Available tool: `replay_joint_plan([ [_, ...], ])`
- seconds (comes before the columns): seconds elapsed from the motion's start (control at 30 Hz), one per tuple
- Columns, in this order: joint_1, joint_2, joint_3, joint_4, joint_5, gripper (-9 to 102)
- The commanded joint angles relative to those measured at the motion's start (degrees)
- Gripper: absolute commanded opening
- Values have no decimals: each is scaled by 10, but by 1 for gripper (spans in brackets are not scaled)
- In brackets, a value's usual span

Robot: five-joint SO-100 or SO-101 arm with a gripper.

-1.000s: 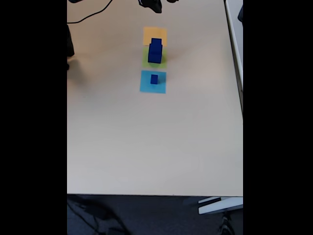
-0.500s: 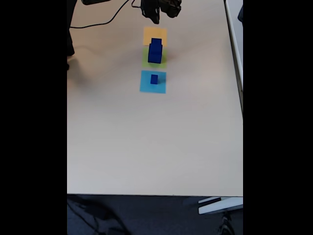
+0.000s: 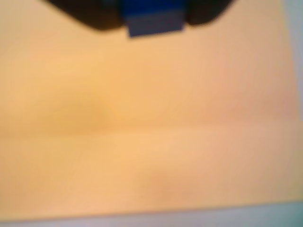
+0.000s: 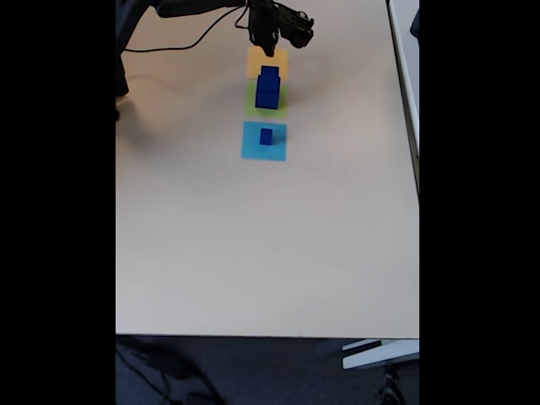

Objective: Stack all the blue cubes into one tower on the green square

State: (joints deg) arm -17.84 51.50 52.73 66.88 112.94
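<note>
In the fixed view two blue cubes form a short tower (image 4: 267, 88) on the green square (image 4: 252, 102), the smaller cube on top. A tiny blue cube (image 4: 266, 136) sits alone on a light-blue square (image 4: 252, 145) nearer the camera. My dark gripper (image 4: 263, 38) hangs over the far edge of an orange square (image 4: 278, 59), just behind the tower; its jaws are too small and dark to read. The blurred wrist view shows the orange surface (image 3: 151, 118) and a blue cube face (image 3: 155, 21) at the top edge between two dark shapes.
A black cable (image 4: 181, 40) runs across the far left of the beige table (image 4: 253, 253). The table's front edge (image 4: 253, 336) borders dark floor.
The arm has come in from the far edge and moved toward the camera, now reaching over the orange square. The cubes have not moved.
</note>
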Motion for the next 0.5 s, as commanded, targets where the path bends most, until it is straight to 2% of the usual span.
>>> replay_joint_plan([
  [0.0, -5, 0, -46, -9, 6, 0],
  [0.47, 4, -20, -55, -10, -2, 0],
])
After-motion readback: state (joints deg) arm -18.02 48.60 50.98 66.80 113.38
